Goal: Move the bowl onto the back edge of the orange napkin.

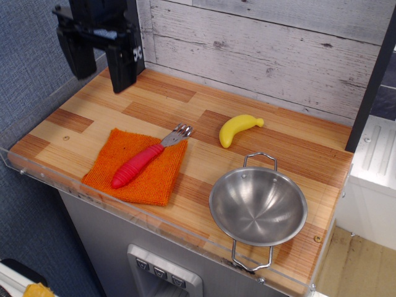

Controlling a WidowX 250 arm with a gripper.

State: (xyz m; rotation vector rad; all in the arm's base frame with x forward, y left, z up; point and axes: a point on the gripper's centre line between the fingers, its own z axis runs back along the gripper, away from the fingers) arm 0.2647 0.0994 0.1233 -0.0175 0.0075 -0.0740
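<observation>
Two thin wire loop handles flank your round shiny steel bowl [258, 205], front right on the wooden counter [291, 145], apart from the fuzzy orange napkin [117, 158]. Black gripper [99, 62], top cropped, hangs released, empty.

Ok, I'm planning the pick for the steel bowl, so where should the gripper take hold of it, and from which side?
Probably the bowl's thin rim, from above, one finger inside and one outside. It sits upright and open, so the rim is exposed. The left rim, facing the orange napkin, seems easiest, since the gripper hangs back-left. The wire loop handles at front and back are alternatives but look thin.
</observation>
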